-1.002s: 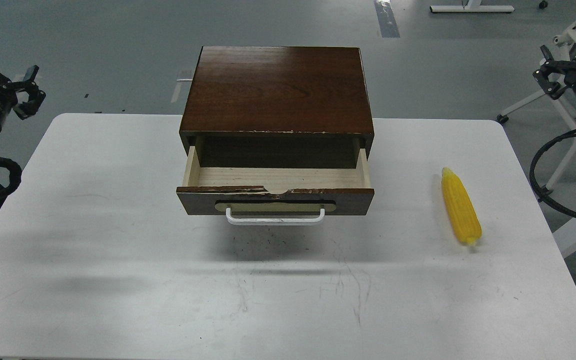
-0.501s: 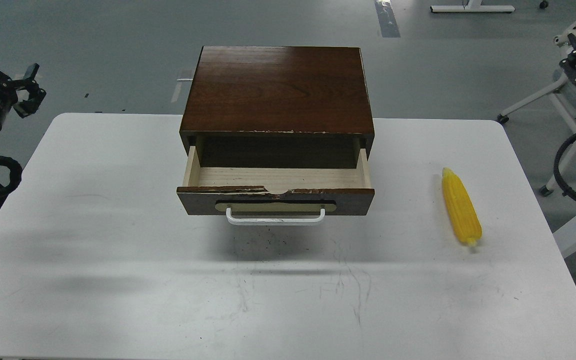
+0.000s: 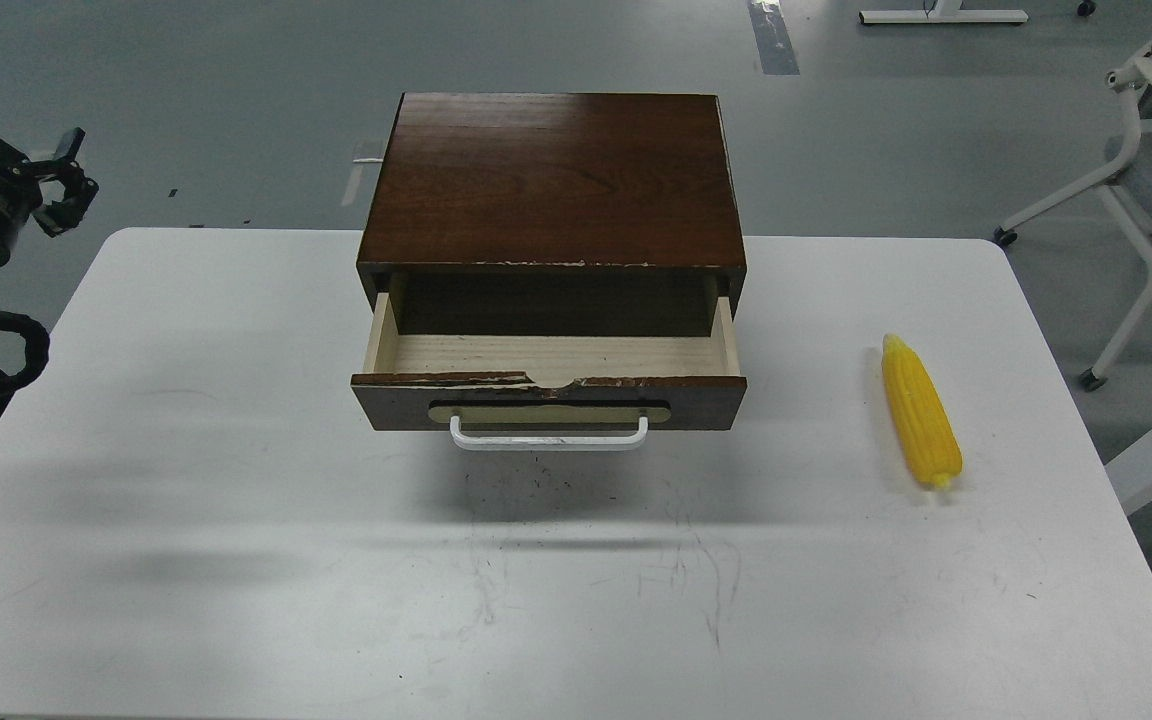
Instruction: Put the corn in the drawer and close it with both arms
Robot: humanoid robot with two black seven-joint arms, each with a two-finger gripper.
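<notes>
Ahead, our drawer [image 3: 548, 360] sits open; the corn [image 3: 921, 412] lies on the desk [image 3: 236, 520]; our left gripper [image 3: 11, 150] has its fingers apart.

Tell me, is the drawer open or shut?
Open. The drawer sticks out of the dark box, showing its pale, empty floor.

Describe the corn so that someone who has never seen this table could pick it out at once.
Start at the dark brown wooden box in the middle of the white table, with its drawer pulled open toward the viewer. Look to the right of the drawer: the corn lies alone on the tabletop, touching nothing. It is the only bright yellow thing there, a tapered cob.
</notes>
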